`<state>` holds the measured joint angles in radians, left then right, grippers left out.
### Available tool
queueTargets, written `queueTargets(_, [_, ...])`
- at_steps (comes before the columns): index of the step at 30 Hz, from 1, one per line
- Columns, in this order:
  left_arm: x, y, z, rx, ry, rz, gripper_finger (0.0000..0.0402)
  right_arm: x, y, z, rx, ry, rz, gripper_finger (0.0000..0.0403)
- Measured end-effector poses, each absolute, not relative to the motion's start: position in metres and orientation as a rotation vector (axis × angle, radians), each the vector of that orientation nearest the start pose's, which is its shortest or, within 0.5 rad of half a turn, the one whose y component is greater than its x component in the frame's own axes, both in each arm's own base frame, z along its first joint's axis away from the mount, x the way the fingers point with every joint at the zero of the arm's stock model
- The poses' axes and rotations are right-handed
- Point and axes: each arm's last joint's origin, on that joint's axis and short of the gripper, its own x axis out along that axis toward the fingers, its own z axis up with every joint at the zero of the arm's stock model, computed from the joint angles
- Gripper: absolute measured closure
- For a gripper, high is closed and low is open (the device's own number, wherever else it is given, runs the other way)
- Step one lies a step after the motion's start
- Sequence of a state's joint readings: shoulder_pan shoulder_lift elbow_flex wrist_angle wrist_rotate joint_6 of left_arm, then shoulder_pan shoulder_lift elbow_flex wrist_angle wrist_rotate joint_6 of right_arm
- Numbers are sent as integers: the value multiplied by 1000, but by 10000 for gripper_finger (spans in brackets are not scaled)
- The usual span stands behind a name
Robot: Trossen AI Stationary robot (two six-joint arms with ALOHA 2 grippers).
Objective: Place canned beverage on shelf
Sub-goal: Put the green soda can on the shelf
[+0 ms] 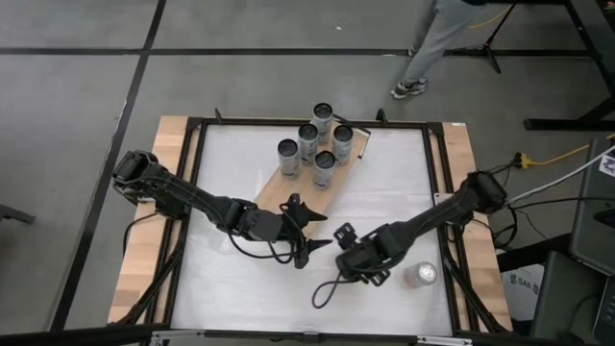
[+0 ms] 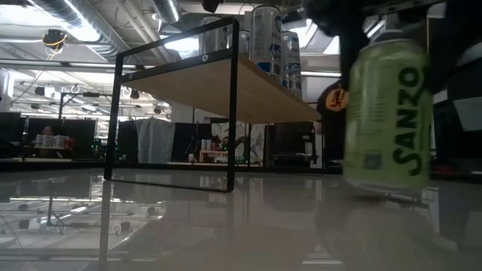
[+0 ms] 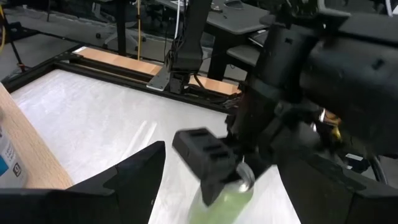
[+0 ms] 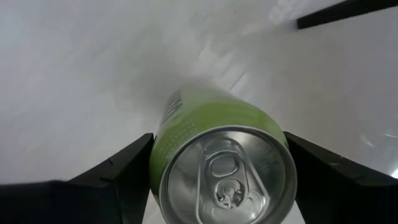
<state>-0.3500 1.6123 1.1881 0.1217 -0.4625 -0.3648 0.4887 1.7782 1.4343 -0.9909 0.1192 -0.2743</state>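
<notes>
Right gripper point(image 4: 217, 180) fingers spread around glossy green can point(image 4: 221, 155); left gripper point(image 1: 306, 229) fingers spread near wood shelf point(image 1: 279, 197).

From above, the right gripper point(image 1: 342, 252) covers the green can point(image 3: 222, 202) entirely; in the left wrist view you see only a strip of that can, its top masked by the gripper and its base cut by the picture's edge; in the right wrist view its near rim runs off the frame and its side print is too foreshortened to read; at table height a can stands blurred, its top lost behind a dark shape, and you can tell it is the green can; it hides the far end of the shelf point(image 2: 226, 83); the shelved cans point(image 2: 267, 38) are cropped at the top; the person point(image 1: 432, 48) shows as legs only.
</notes>
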Motion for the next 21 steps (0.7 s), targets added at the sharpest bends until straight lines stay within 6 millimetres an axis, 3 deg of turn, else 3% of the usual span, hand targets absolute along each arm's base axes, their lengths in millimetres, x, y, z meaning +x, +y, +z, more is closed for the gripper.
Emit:
queueTargets(6, [350, -114, 292, -236, 269, 154, 102, 328, 154, 230, -628, 1271, 484, 105])
queueTargets(21, [350, -114, 291, -225, 278, 154, 102, 335, 156, 231, -599, 1222, 495, 76])
